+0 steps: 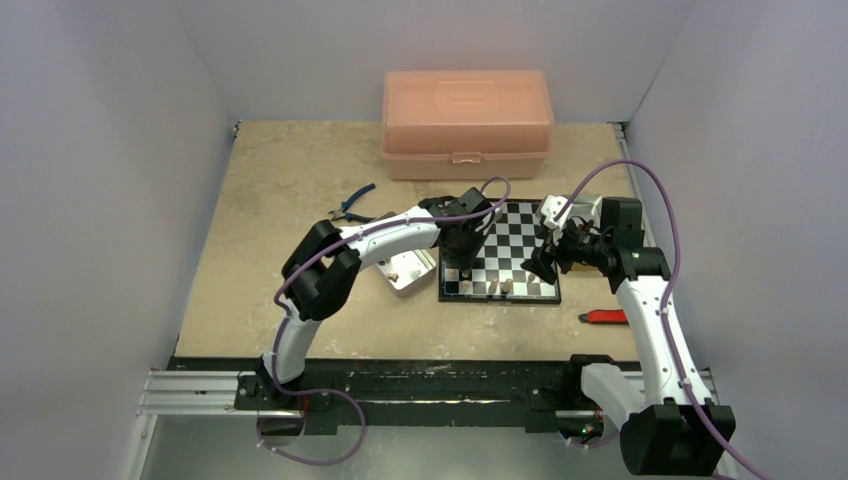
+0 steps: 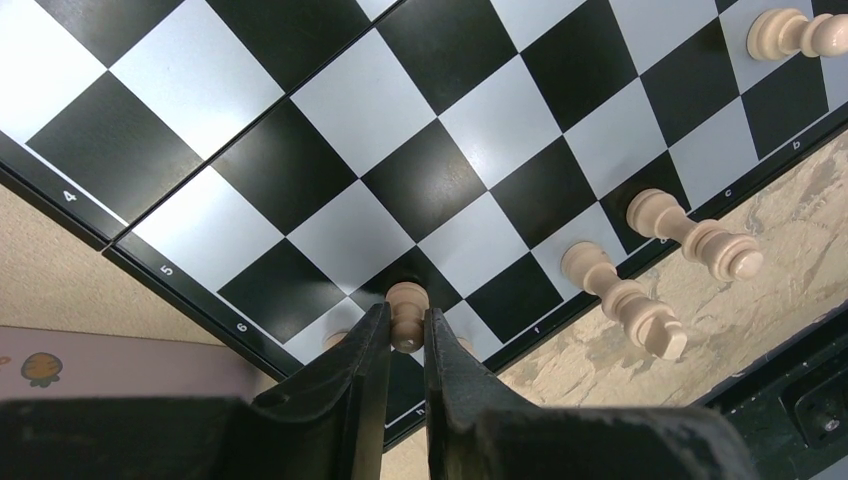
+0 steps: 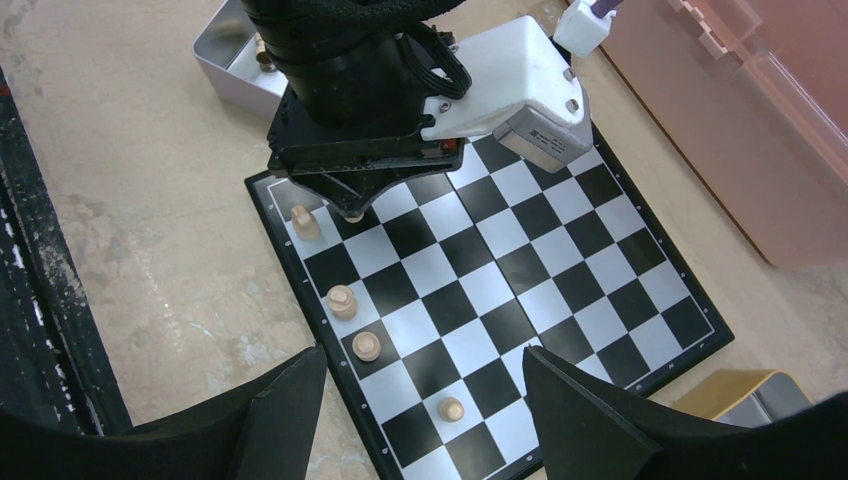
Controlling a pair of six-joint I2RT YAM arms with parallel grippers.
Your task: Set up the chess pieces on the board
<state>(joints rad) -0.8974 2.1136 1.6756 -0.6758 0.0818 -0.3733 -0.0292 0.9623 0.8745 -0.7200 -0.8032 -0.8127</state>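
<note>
Left tool (image 2: 407,335) pinches a tan pawn (image 2: 406,300), low over the board's (image 2: 330,130) near-left corner. Risk: another piece (image 3: 304,222) stands just beside it, so spreading or lifting off-line may topple that one, or pawn tips if let go w/ base not flat. Right tool (image 3: 425,385) hangs spread wide over board's right side, holding nothing.

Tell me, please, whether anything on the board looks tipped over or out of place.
Nothing stands out: the chess pieces set on the board stand upright inside their squares, none tipped or straddling a line.
</note>
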